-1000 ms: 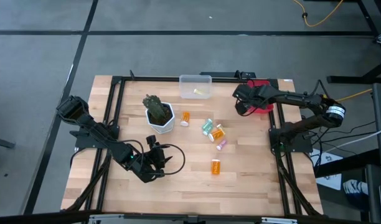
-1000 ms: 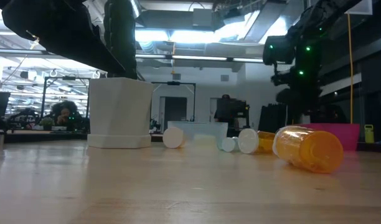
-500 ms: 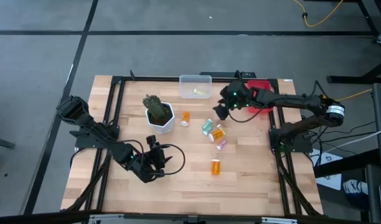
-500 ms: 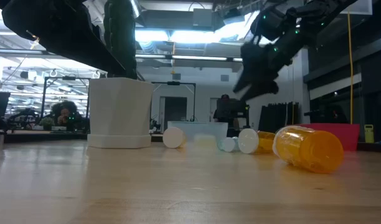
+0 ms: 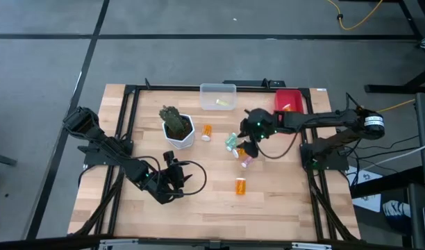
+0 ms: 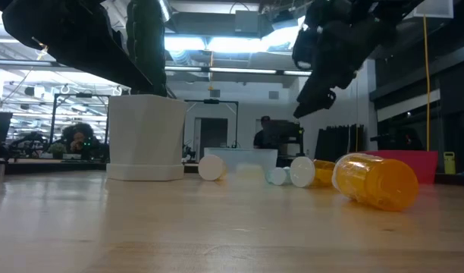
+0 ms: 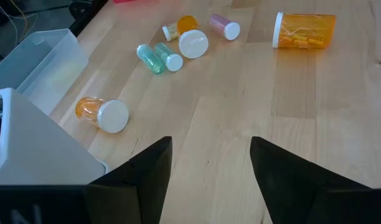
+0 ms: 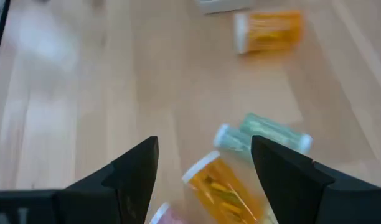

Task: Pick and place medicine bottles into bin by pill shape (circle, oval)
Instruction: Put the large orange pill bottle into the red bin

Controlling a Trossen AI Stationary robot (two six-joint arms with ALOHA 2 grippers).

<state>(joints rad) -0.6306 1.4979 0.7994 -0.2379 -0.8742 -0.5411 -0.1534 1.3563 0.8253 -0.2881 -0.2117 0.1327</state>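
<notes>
Several small pill bottles lie on their sides mid-table: an orange one by the pot, two green ones, an orange one, a pink one and a larger orange one nearer the front. My right gripper hovers open over the middle cluster; in its wrist view the orange bottle and the green bottles lie ahead of its open fingers. My left gripper waits open near the front left, empty.
A white hexagonal pot with a plant stands left of the bottles. A clear bin and a red bin stand at the far edge. In the low view the large orange bottle lies nearest, the pot behind.
My right gripper has gone from beside the red bin toward the table's left, then toward the near edge, and now stands over the middle cluster of bottles. The bottles have not moved.
</notes>
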